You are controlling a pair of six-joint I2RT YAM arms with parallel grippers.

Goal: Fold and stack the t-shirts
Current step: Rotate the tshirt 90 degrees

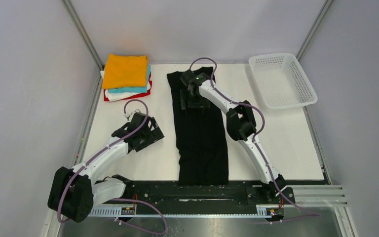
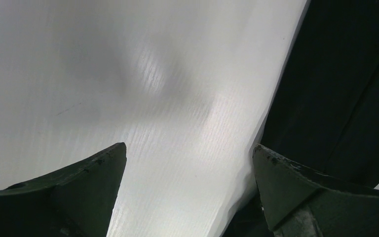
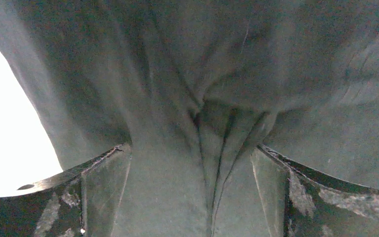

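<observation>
Black shirt (image 1: 201, 143) lengthwise on table (image 1: 286, 143), right pincer (image 3: 192, 148) spread wide over its bunched far end, left pincer (image 2: 190, 148) spread wide just left of it

Black shirt (image 1: 201, 143), plain; orange shirt (image 1: 125, 70), turquoise shirt (image 1: 139, 90), white shirt (image 1: 116, 93), red shirt (image 1: 128, 98), all plain; basket (image 1: 282, 79) white mesh; table (image 1: 286, 143) white.
</observation>
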